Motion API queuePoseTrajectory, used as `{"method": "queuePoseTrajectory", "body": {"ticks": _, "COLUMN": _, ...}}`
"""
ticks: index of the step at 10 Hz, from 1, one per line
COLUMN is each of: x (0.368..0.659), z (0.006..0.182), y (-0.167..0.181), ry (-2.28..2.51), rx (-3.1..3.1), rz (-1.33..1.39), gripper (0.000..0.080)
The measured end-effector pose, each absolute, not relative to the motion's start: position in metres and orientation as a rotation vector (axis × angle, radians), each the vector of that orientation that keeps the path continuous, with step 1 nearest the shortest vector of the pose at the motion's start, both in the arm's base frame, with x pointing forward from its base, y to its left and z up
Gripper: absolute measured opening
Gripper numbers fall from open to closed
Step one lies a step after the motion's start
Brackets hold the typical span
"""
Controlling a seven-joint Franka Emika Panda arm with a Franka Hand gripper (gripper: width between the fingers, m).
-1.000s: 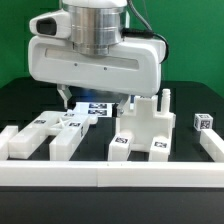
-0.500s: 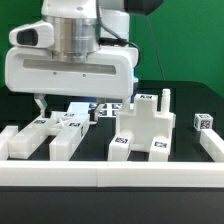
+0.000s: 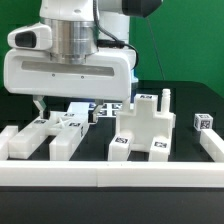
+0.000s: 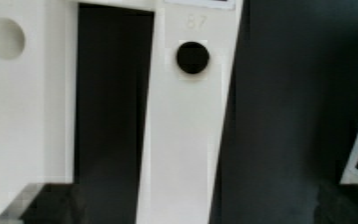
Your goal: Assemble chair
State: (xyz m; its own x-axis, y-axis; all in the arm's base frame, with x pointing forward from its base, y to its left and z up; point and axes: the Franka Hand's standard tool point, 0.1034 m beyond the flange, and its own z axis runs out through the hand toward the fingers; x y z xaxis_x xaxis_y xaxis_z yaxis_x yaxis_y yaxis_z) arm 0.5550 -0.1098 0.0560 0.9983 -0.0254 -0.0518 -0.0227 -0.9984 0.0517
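The chair parts are white blocks with small tags. Two bars [image 3: 22, 141] [image 3: 65, 137] lie at the exterior view's left, and a chunky stepped piece [image 3: 145, 127] with two posts stands in the middle. A small tagged piece [image 3: 203, 122] sits at the right. My gripper [image 3: 72, 108] hangs open just above the left bars. In the wrist view a long white bar [image 4: 190, 140] with a round hole runs between my spread fingers, and the gripper [image 4: 190, 212] holds nothing. A second white part [image 4: 19, 90] with a hole lies beside it.
The marker board [image 3: 97, 108] lies flat behind the parts, partly hidden by my gripper. A white border rail [image 3: 110, 175] runs along the front edge. Another tagged white part [image 4: 357, 150] shows at the edge of the wrist view.
My gripper has moved toward the exterior view's left, from over the middle to over the left bars. It has moved only slightly over the last half second. The parts have not moved.
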Motion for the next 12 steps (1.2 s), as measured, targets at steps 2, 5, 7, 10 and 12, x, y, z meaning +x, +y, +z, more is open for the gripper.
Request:
{"method": "queuePoseTrajectory", "body": {"ticks": 2, "x": 0.558, "z": 0.047, "y": -0.114, "ry": -0.042, "rx": 3.075, "rz": -0.035, "gripper": 0.0649}}
{"method": "queuePoseTrajectory", "body": {"ticks": 5, "x": 0.56, "z": 0.043, "y": -0.115, "ry": -0.052, "rx": 3.076, "rz": -0.037, "gripper": 0.0649}}
{"method": "queuePoseTrajectory", "body": {"ticks": 7, "x": 0.56, "z": 0.042, "y": -0.118, "ry": -0.054, "rx": 3.072, "rz": -0.018, "gripper": 0.0649}}
{"method": "queuePoseTrajectory", "body": {"ticks": 10, "x": 0.556, "z": 0.035, "y": -0.117, "ry": -0.06, "rx": 3.073, "rz": -0.046, "gripper": 0.0649}}
{"method": "queuePoseTrajectory", "body": {"ticks": 12, "x": 0.554, "z": 0.031, "y": -0.114, "ry": -0.054, "rx": 3.072, "rz": -0.055, "gripper": 0.0649}}
